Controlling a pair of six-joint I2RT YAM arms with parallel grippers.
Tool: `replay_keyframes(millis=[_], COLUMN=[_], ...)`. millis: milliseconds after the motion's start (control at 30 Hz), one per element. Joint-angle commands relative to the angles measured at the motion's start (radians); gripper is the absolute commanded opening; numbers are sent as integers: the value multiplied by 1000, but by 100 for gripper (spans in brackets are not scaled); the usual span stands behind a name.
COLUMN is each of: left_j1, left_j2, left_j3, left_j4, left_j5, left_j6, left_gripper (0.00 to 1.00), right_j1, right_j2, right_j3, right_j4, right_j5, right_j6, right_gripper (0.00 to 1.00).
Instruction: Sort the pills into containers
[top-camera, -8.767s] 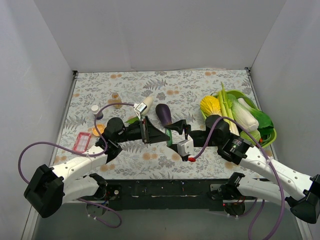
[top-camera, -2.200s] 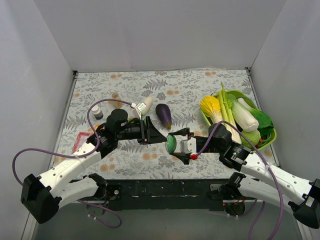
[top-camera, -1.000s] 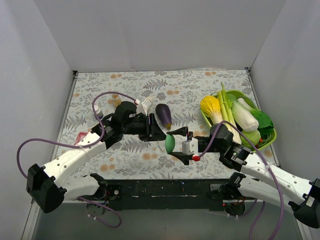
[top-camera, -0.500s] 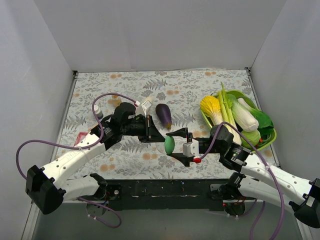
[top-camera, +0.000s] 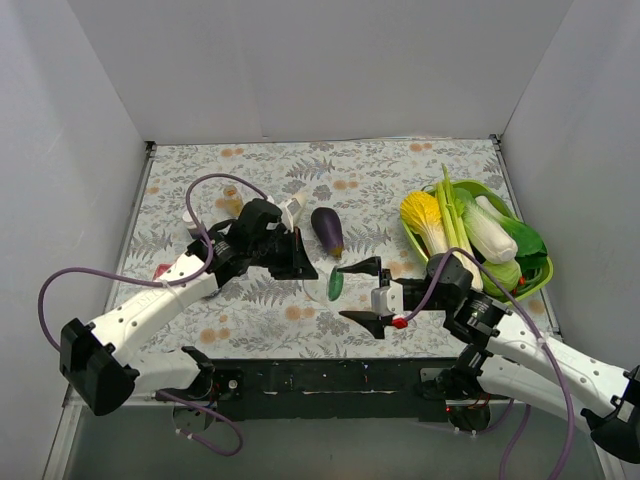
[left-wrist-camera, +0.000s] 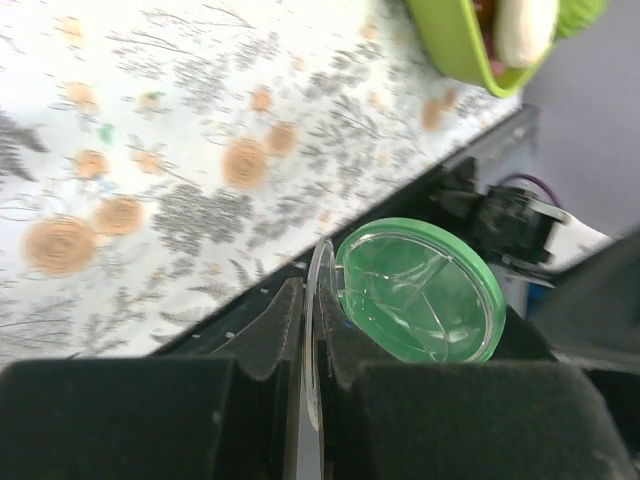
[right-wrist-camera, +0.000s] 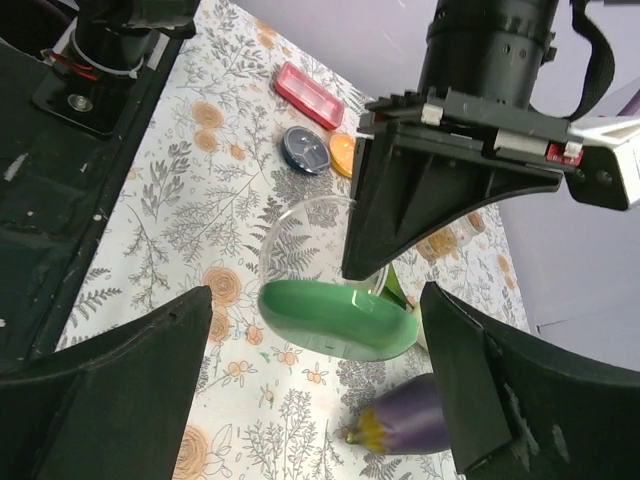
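My left gripper (top-camera: 308, 270) is shut on the thin clear rim (left-wrist-camera: 318, 320) of a round piece that carries the green container (top-camera: 335, 285). The green container (left-wrist-camera: 420, 290) hangs tilted on edge above the cloth. My right gripper (top-camera: 347, 292) is open, its fingers standing wide on either side of the green container (right-wrist-camera: 335, 318) without touching it. On the cloth behind lie the blue container (right-wrist-camera: 305, 148) and the orange container (right-wrist-camera: 343, 153). I cannot make out any pills.
A purple eggplant (top-camera: 327, 230) lies just behind the grippers. The lime-green vegetable tray (top-camera: 540, 262) stands at the right. A red flat box (right-wrist-camera: 310, 95) lies near the blue container, and a small bottle (right-wrist-camera: 450, 238) shows behind my left gripper's fingers.
My left gripper has closed on the clear rim. My right gripper has opened wider and drawn back a little to the right, leaving the green container with the left.
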Motion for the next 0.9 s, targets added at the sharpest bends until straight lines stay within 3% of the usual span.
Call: replay_keyframes(millis=[0,367,467,500,600,633,733,867], left_j1=[5,-42,-100,-113,-153,-162,-196,-220], left_j2=[38,226,274,301,343,349,357,346], left_j3=[77,201,235,241,260,263,264,257], left_j4=[-119,-217,-237,-242,-249,-248,-233,-211], left_j5=[-170,-426,-518,-563,-598,-598,-598,-592], left_j6=[132,391,444,451,465,467,465,442], left_gripper=[0,0,0,0,0,0,0,0], right_j1=[4,-7,-15,-21,-53,-61,-69,-72], right_j2=[-51,-104,-95,-88,-13,33,86,136], right_j3=[12,-29,-60,-68,-88,-97,-128,-100], right_j4=[-40,-63,-10,15,107,140,281,296], right_j5=[-34,6,47,55,13,5,8,49], right_j6=[60,295,399,494,664,789,914,979], right_gripper=[92,90,76,65,53,51,45,36])
